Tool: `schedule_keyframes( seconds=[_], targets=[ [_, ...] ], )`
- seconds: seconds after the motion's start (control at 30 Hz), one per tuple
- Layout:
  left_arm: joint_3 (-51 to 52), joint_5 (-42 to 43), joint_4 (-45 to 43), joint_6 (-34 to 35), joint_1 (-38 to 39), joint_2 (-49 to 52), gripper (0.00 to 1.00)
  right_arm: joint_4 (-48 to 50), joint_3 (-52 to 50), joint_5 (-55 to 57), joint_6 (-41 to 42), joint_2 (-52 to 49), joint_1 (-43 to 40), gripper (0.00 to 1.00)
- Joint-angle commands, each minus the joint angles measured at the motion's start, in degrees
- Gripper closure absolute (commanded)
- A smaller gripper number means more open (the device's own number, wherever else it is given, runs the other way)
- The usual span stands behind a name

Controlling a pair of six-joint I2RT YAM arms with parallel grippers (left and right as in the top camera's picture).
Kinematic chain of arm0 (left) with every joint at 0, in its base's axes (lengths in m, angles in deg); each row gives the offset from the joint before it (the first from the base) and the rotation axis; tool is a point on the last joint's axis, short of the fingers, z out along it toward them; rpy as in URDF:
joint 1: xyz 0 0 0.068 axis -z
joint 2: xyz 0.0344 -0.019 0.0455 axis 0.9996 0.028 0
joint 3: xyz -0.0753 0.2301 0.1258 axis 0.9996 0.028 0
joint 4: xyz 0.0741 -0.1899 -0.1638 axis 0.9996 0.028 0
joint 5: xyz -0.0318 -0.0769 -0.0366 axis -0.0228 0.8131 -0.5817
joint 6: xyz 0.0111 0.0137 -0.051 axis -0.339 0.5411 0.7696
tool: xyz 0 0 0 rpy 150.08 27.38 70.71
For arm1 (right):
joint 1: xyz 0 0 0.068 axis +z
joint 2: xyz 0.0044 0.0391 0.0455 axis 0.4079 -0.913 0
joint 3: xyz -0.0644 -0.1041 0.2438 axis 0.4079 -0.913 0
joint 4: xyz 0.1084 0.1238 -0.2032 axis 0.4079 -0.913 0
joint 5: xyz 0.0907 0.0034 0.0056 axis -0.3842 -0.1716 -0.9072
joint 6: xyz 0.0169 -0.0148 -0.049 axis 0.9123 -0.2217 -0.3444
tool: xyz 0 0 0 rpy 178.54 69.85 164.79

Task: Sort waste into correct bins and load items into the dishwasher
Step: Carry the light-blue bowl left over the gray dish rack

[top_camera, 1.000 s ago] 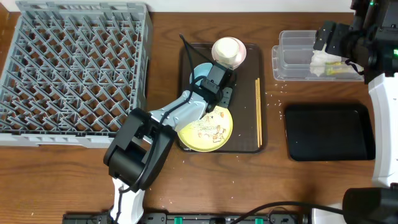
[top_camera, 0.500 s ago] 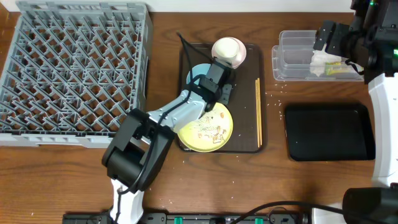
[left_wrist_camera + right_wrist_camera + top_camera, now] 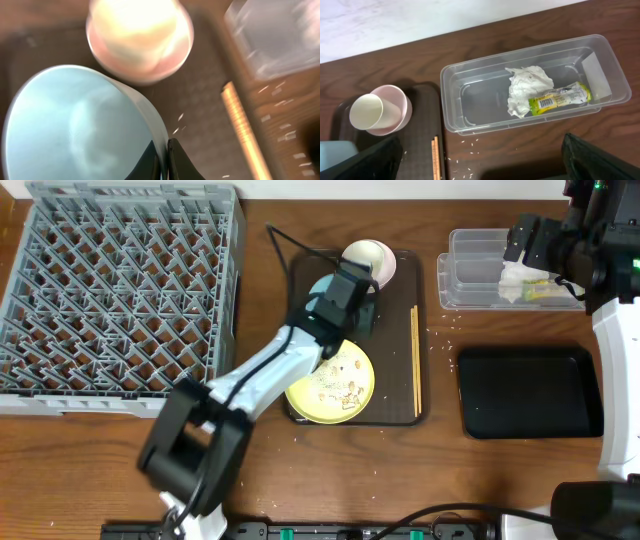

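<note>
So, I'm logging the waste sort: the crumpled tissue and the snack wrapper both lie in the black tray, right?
Not the black tray. The crumpled tissue and the snack wrapper both lie in the clear tub, as the right wrist view shows.

Silver left arm (image 3: 275, 365), black left claw (image 3: 163, 159).

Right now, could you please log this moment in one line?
left fingers: shut on light blue bowl | right fingers: open | tissue, wrapper: in clear tub
</note>
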Motion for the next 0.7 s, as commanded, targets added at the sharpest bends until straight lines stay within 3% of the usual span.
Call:
schedule_keyframes(
  seconds=[0.0,0.17,0.37,0.67],
  targets=[
    [0.0,-0.1,0.0,0.6,-0.1,-6.9,0.92,-0.2,0.4,0.2,0.6,-0.1,-0.3,0.01],
    [0.0,0.1,0.8,0.6,-2.1,-11.8,0.92,-0.2,0.4,0.2,0.6,-0.1,-0.3,0.01],
    [0.0,15.4,0.6,0.6,-13.7,-17.6,0.92,-0.2,0.4,0.2,0.6,-0.1,-0.3,0.01],
    [0.0,42.8,-0.7,4.6,-38.1,-17.4,0.92,-0.2,0.4,0.2,0.6,-0.1,-0.3,0.01]
  ],
)
